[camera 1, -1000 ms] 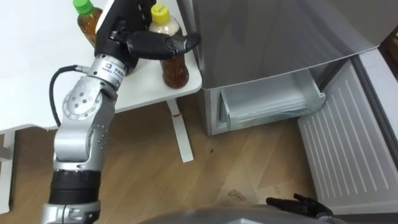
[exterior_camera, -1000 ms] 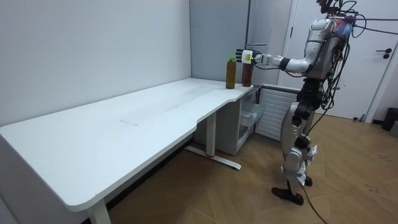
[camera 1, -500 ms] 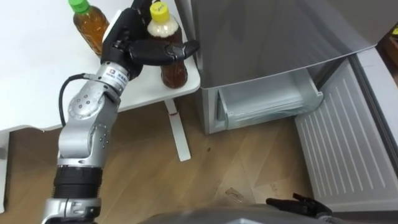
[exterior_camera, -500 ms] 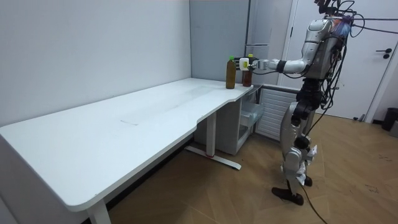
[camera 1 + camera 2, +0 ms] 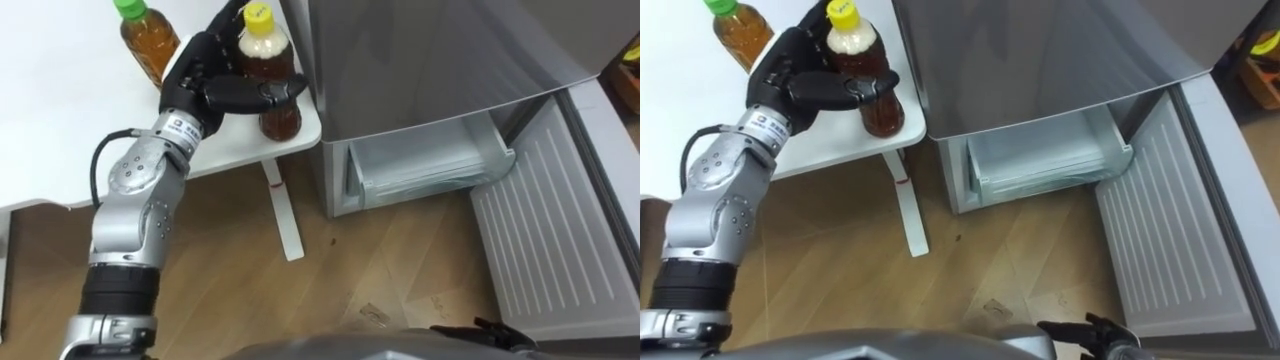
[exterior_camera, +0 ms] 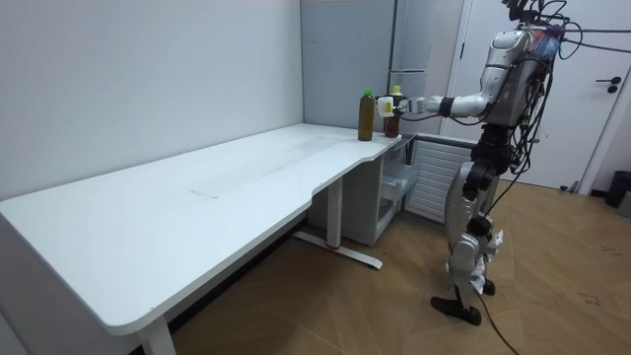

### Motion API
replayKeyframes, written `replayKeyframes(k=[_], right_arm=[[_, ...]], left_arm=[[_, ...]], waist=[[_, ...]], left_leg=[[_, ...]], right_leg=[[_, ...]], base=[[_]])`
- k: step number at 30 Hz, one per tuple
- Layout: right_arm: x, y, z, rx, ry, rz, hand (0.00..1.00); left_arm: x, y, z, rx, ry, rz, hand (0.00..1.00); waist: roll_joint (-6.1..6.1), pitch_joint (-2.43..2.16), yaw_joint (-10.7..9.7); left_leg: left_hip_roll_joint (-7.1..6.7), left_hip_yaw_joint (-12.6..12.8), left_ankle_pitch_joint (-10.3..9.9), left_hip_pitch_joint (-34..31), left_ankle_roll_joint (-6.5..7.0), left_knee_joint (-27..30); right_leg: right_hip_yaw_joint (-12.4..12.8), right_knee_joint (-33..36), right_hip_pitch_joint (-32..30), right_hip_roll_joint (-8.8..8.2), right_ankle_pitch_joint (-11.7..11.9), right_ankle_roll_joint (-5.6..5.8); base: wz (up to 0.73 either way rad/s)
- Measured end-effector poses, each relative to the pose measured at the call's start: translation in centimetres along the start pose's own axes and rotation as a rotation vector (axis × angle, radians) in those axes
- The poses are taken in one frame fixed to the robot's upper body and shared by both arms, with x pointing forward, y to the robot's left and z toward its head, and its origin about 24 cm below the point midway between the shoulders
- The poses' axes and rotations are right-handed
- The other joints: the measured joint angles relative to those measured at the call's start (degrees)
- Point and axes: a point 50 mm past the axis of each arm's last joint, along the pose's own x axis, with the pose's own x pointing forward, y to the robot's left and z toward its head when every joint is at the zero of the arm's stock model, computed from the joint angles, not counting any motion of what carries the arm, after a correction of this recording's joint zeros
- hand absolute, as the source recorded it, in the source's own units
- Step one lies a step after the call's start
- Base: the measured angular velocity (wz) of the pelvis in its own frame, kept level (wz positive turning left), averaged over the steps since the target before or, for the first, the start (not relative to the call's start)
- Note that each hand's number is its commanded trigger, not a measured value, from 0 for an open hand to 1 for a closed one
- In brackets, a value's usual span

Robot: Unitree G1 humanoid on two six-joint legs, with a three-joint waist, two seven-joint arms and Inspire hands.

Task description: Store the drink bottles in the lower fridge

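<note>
At the table's (image 5: 60, 120) corner next to the fridge (image 5: 420, 60), our left hand (image 5: 213, 85) is open round the yellow-cap bottle (image 5: 268, 60), just starting to close. The thumb crosses its front and the fingers reach out behind. The bottle stands on the table close to the edge, and we judge it not yet lifted. The green-cap bottle (image 5: 147, 45) stands apart just beyond our wrist, untouched. Below and to our right the lower door (image 5: 550, 230) is swung wide, and the pale drawer (image 5: 430, 165) shows inside.

A dark shape low in the eye view may be our right hand (image 5: 478, 328), though the view is too poor to tell how it is set.

We see several risks from here. The bottle sits right beside the fridge wall, so a lift that swings rightward too early could knock it against the steel and twist it in our grasp. Our hand is round the middle rather than the shoulder, but a full bottle may still tip or slide once it hangs free. Drawing the arm back carelessly could send the forearm into the green-cap bottle and topple it. The drawer is low, which means a deep bend beside the open door, and that door could catch our legs.
</note>
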Motion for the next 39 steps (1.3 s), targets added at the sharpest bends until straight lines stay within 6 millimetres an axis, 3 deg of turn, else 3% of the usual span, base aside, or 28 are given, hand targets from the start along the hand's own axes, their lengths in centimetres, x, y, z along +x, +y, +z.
replayKeyframes(k=[7, 18, 22, 28, 31, 34, 39], right_arm=[[0.0, -0.1, 0.2, -0.002, -0.005, -0.018, 0.00], [0.2, 0.6, 0.8, -0.039, -0.009, -0.018, 0.00], [0.3, 0.9, 1.1, -0.080, -0.008, -0.008, 0.00], [0.4, 1.6, 1.9, -0.156, -0.026, 0.006, 0.00], [0.4, 1.7, 2.2, -0.207, -0.036, 0.001, 0.00], [0.4, 1.9, 2.5, -0.271, -0.041, 0.002, 0.00], [0.3, 2.5, 3.5, -0.373, -0.073, 0.023, 0.00]], left_arm=[[0.3, -0.3, 0.1, 0.052, 0.009, -0.003, 1.00], [0.5, -2.4, 0.2, 0.077, 0.013, -0.084, 1.00], [0.5, -3.8, 1.1, 0.083, -0.029, -0.135, 1.00], [0.3, -5.8, 2.9, 0.022, -0.124, -0.205, 1.00], [-0.3, -6.8, 2.9, 0.012, -0.133, -0.245, 1.00], [-0.7, -7.7, 2.8, 0.001, -0.137, -0.297, 1.00], [-1.2, -7.8, 2.4, -0.070, -0.131, -0.322, 1.00]], waist=[[0.81, -0.04, -0.5], [0.33, 0.04, -0.8], [-0.20, -0.23, 0.6], [-0.48, -0.30, 2.0], [-0.47, -0.30, 2.2], [-0.43, -0.31, 3.8], [-0.36, -0.35, 5.3]], left_leg=[[-0.01, -0.7, 0.0, -1.1, 0.01, 0.2], [-0.20, -2.1, 0.1, -3.5, 0.00, 1.0], [-0.21, -2.7, 0.1, -3.6, -0.01, 1.1], [-0.27, -4.0, 0.2, -4.1, -0.18, 1.1], [-0.39, -5.1, 0.2, -4.1, -0.18, 1.2], [-0.45, -5.4, 0.2, -4.5, -0.19, 1.8], [-0.65, -6.7, 0.3, -5.2, -0.29, 2.2]], right_leg=[[-1.2, -0.1, -0.2, -0.06, 0.1, -0.07], [-2.7, -0.1, -1.8, -0.17, 0.1, -0.07], [-3.3, -0.1, -1.7, -0.15, 0.1, -0.08], [-4.7, -0.1, -1.5, -0.13, 0.1, -0.07], [-5.7, -0.1, -1.1, -0.16, 0.1, -0.07], [-6.5, -0.2, -1.0, -0.18, 0.1, -0.07], [-8.1, -0.1, -0.9, -0.27, 0.1, -0.07]], base=[[0.04], [0.07], [0.07], [0.11], [0.13], [0.12], [0.15]])
